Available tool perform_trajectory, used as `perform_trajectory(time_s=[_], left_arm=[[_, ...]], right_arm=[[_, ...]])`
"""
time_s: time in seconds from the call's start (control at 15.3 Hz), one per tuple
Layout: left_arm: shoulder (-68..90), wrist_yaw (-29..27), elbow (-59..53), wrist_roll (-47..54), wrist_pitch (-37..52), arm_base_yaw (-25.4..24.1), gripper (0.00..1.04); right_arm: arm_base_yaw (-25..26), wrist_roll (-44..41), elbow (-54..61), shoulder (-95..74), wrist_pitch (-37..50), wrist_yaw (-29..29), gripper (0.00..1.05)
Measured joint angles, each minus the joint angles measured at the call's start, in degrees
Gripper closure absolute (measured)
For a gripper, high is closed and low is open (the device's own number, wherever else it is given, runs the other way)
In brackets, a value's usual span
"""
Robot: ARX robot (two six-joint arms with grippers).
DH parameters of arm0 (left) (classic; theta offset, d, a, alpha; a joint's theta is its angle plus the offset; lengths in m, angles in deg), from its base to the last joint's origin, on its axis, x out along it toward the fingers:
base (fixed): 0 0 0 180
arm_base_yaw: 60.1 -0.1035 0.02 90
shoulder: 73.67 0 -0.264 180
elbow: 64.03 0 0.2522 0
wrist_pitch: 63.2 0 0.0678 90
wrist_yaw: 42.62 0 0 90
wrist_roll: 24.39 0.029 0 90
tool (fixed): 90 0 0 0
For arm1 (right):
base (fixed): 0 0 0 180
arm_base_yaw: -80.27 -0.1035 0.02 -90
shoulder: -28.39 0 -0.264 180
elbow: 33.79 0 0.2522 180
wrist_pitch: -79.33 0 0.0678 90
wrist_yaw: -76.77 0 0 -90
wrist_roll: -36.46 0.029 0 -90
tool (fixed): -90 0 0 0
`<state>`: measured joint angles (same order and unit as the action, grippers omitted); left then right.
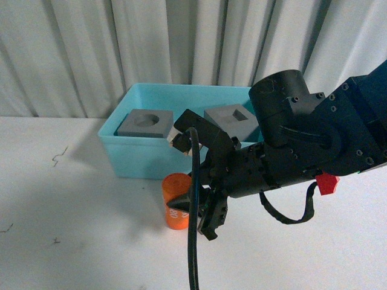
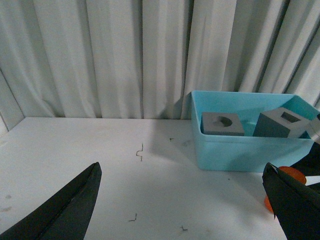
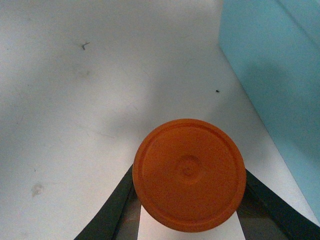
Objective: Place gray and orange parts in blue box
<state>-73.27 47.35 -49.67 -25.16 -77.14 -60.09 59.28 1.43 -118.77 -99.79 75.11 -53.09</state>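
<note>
Right gripper (image 1: 195, 212) is low over the table (image 1: 72, 229), one finger on each side of the orange cylinder (image 1: 172, 184). The right wrist view looks straight down on its flat round top, which sits centred between the fingers. I cannot tell whether the pads are pressing or only close beside it.

The cylinder stands upright on the table, out of the box. The blue box (image 1: 142, 158) is just beyond the gripper, its near wall close to the cylinder. Both gray pieces lie inside it: the cube with the round hole (image 1: 144, 123) and the cube with the rectangular hole (image 1: 233, 119), well apart.

Left gripper (image 2: 181, 167) is spread wide with nothing between the fingers. The box is off ahead of it.

Handling, my estimate: the cylinder looks rigid, light and smooth-skinned. A round wall gives the flat pads only thin contact, so it could roll or slip out.
- Take it across the full width, at mid-height.
- Squeeze firmly; I doubt it will crush.
- Lift straight up, high enough to clear the rim.
</note>
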Motion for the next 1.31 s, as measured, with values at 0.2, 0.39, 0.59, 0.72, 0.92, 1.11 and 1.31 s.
perform_trajectory(time_s=[0.2, 0.39, 0.59, 0.72, 0.92, 1.11, 1.31], left_arm=[[0.0, 0.0, 0.0, 0.0, 0.0, 0.0, 0.07], [0.0, 0.0, 0.0, 0.0, 0.0, 0.0, 0.07], [0.0, 0.0, 0.0, 0.0, 0.0, 0.0, 0.07], [0.0, 0.0, 0.0, 0.0, 0.0, 0.0, 0.07], [0.0, 0.0, 0.0, 0.0, 0.0, 0.0, 0.07], [0.0, 0.0, 0.0, 0.0, 0.0, 0.0, 0.07], [0.0, 0.0, 0.0, 0.0, 0.0, 0.0, 0.07]], right_arm=[[1.3, 6.0, 7.0, 6.1, 7.0, -0.4, 0.58], [9.1, 17.8, 20.9, 26.3, 19.8, -0.5, 0.58], [19.2, 26.1, 21.5, 33.6, 24.2, 5.7, 0.58], [20.6, 29.0, 14.1, 28.3, 25.2, 11.2, 0.58], [15.8, 34.8, 0.4, 18.8, 22.9, 16.0, 0.58], [8.5, 39.3, -10.5, 9.7, 17.7, 21.4, 0.59], [3.6, 42.7, -14.0, 4.0, 14.4, 23.9, 0.59]])
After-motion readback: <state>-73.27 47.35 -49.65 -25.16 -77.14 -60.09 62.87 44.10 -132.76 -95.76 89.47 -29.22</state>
